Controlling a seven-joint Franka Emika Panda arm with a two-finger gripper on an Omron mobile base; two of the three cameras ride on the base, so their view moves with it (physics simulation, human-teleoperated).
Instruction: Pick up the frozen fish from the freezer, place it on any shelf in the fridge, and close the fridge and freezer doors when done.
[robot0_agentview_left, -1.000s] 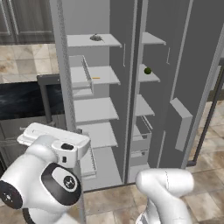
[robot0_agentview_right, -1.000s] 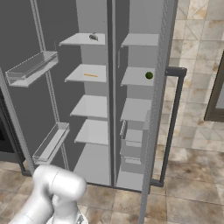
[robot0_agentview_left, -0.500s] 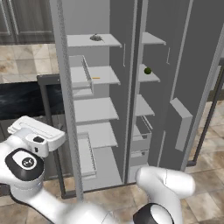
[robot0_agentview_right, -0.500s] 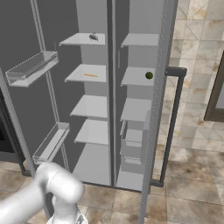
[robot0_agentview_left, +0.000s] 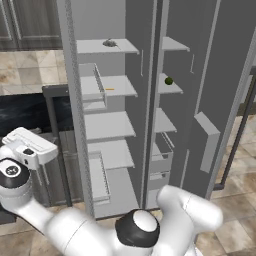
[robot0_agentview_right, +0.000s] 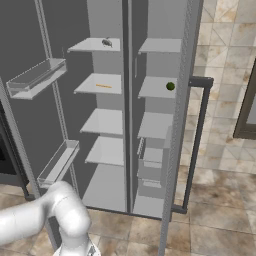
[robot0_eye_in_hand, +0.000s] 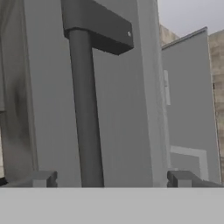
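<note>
Base pair flanking open fridge (robot0_agentview_left: 107, 125)

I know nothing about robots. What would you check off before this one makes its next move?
1. Fish lies on a fridge shelf: ok, on the top shelf of the wider compartment.
2. Pincer open: ok, its tips stand wide apart.
3. Door handle between the tips: not ok, it is still ahead of them.
4. Pincer closed on the handle: not ok.
5. Fridge door shut: not ok, it stands open.
6. Freezer door shut: not ok, also open.
</note>
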